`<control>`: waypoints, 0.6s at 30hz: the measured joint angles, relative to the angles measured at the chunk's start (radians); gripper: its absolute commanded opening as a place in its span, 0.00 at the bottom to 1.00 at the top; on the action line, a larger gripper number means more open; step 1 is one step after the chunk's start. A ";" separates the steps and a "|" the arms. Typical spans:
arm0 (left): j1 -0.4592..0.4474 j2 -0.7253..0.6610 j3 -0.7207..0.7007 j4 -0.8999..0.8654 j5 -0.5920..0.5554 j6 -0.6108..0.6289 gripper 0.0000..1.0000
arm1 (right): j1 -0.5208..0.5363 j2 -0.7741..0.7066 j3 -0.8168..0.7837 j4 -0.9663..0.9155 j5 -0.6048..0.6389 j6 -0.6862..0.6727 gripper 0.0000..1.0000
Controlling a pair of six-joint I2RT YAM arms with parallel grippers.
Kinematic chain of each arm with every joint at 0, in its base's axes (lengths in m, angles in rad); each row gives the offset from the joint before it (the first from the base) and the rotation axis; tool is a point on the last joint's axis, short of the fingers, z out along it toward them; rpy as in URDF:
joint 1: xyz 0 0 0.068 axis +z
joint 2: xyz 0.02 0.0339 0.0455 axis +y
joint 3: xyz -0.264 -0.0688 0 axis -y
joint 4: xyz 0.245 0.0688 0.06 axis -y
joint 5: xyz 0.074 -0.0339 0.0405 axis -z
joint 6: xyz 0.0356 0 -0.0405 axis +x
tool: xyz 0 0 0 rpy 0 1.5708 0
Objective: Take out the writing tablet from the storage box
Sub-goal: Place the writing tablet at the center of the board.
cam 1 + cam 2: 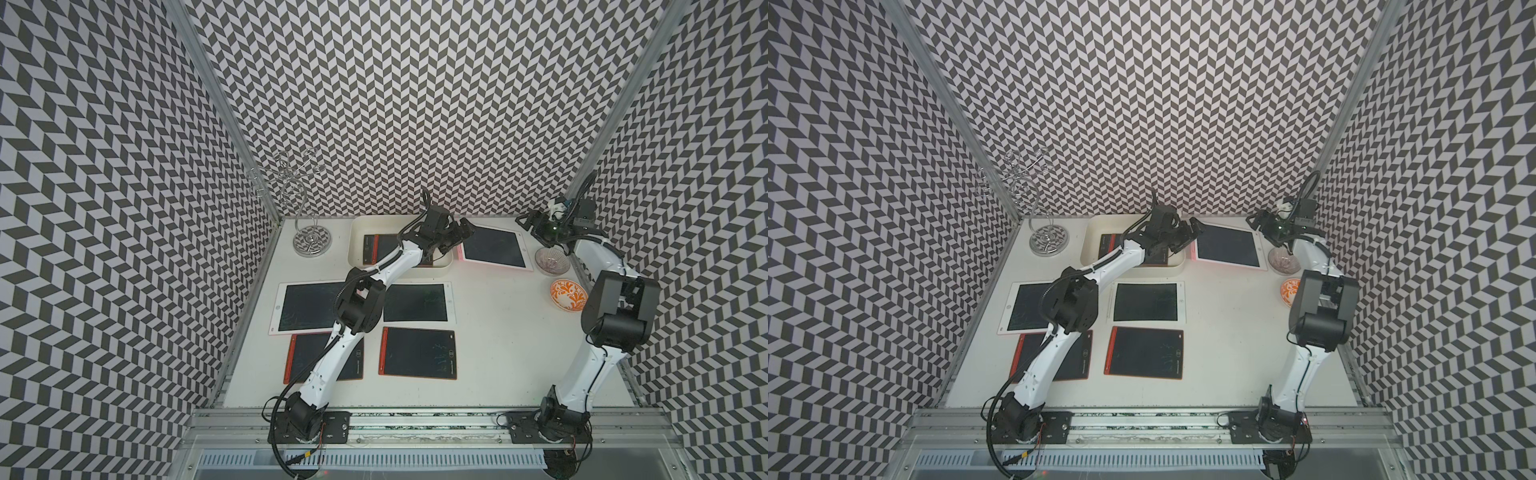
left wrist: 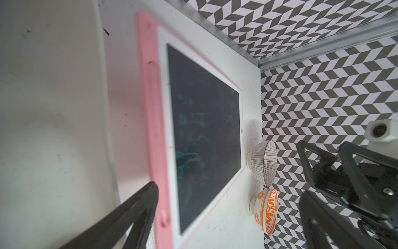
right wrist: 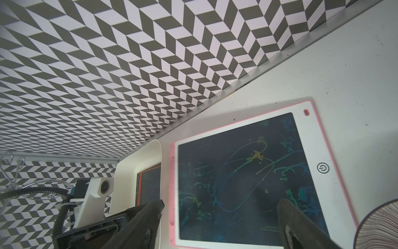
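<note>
White tabletop [image 1: 498, 361], chevron walls [image 1: 415, 104]: a red-framed writing tablet [image 1: 384, 246] lies in the storage box [image 1: 356, 237], a pink-edged tablet [image 1: 494, 249] just beside it; the left gripper [image 1: 467, 230] hangs open and empty over the box's right wall, the right gripper [image 1: 524, 222] open too. I'd reach in low and pinch a free edge

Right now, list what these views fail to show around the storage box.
- Tablet in the storage box: both top views, mostly under left arm.
- Left pincer: left wrist view, only part of each finger in frame.
- Orange bowl: a top view, half behind right arm.
</note>
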 measured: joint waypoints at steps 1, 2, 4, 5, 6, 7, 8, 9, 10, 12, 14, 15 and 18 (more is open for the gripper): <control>-0.001 -0.002 0.000 -0.002 -0.002 0.003 0.99 | 0.000 0.000 0.000 0.002 0.000 0.000 0.86; -0.002 -0.003 0.001 -0.004 -0.002 0.005 0.99 | 0.000 0.000 0.000 0.004 0.000 0.000 0.85; -0.002 -0.005 0.001 -0.007 -0.003 0.012 0.99 | 0.001 0.000 0.000 0.009 0.000 0.000 0.86; -0.002 -0.005 0.001 -0.009 -0.004 0.015 0.99 | 0.001 0.000 0.000 0.011 0.000 0.000 0.86; -0.002 -0.005 0.002 -0.011 -0.005 0.018 0.99 | 0.001 0.000 0.000 0.011 0.000 0.000 0.85; -0.002 -0.005 0.002 -0.014 -0.006 0.021 0.99 | 0.001 0.000 0.000 0.011 0.000 0.000 0.86; -0.002 -0.005 0.006 -0.024 -0.008 0.024 0.99 | 0.001 0.000 0.000 0.011 0.000 0.000 0.86; -0.002 -0.005 0.011 -0.034 -0.010 0.028 0.99 | 0.001 0.000 0.000 0.011 0.001 0.000 0.86; -0.002 -0.005 0.017 -0.043 -0.014 0.034 0.99 | 0.001 0.000 0.000 0.011 0.001 0.000 0.85; -0.002 -0.007 0.028 -0.051 -0.021 0.048 0.99 | 0.002 0.000 0.000 0.011 0.001 0.000 0.86; -0.002 -0.016 0.030 -0.061 -0.030 0.066 0.99 | 0.006 0.000 0.000 0.011 0.002 0.000 0.86; -0.002 -0.021 0.030 -0.069 -0.034 0.072 0.99 | 0.008 0.000 -0.001 0.011 0.002 0.000 0.85; -0.003 -0.046 0.030 -0.097 -0.053 0.104 0.99 | 0.018 0.000 -0.008 0.013 0.008 -0.001 0.86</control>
